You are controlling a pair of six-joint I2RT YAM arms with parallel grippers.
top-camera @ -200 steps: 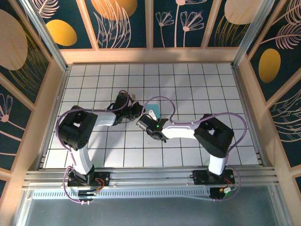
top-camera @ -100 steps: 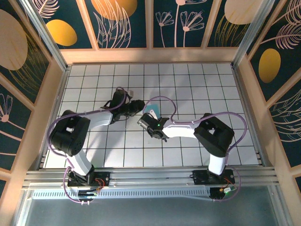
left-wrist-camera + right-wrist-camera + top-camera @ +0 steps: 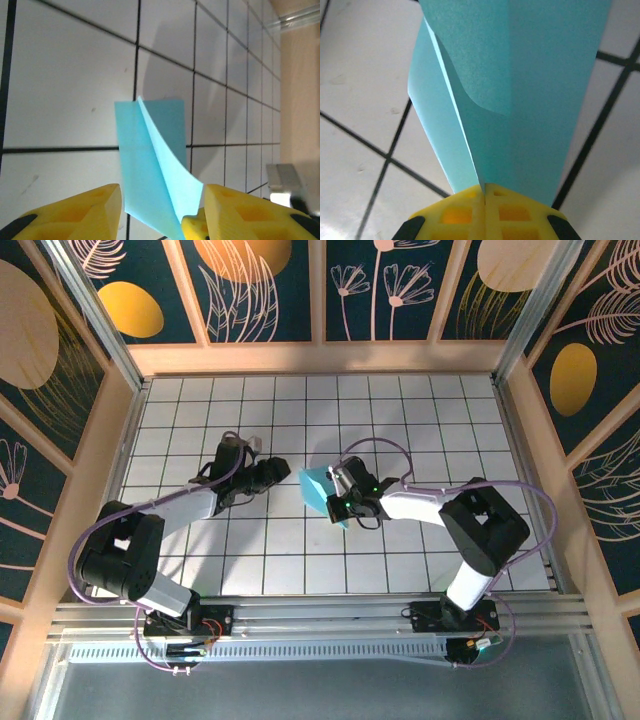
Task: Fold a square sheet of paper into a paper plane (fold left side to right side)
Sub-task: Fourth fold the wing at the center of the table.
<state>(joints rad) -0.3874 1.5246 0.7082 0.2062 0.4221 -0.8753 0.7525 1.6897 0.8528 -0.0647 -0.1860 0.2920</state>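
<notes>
Light-blue paper (image 3: 316, 488), partly folded, sits mid-table on the white tiles (image 3: 200, 400), pinched tight in the right gripper (image 3: 484, 192). Left gripper (image 3: 287, 472) is right beside it, jaws apart, not clamping.

My counter (image 3: 420, 410) is white tile crossed by dark grid lines. A pale wooden rim (image 3: 320, 358) borders it. Behind the rim stand dark blue wall panels (image 3: 265, 310) painted with orange discs and pale flower outlines. Metal rails (image 3: 320, 612) run along my near edge.
</notes>
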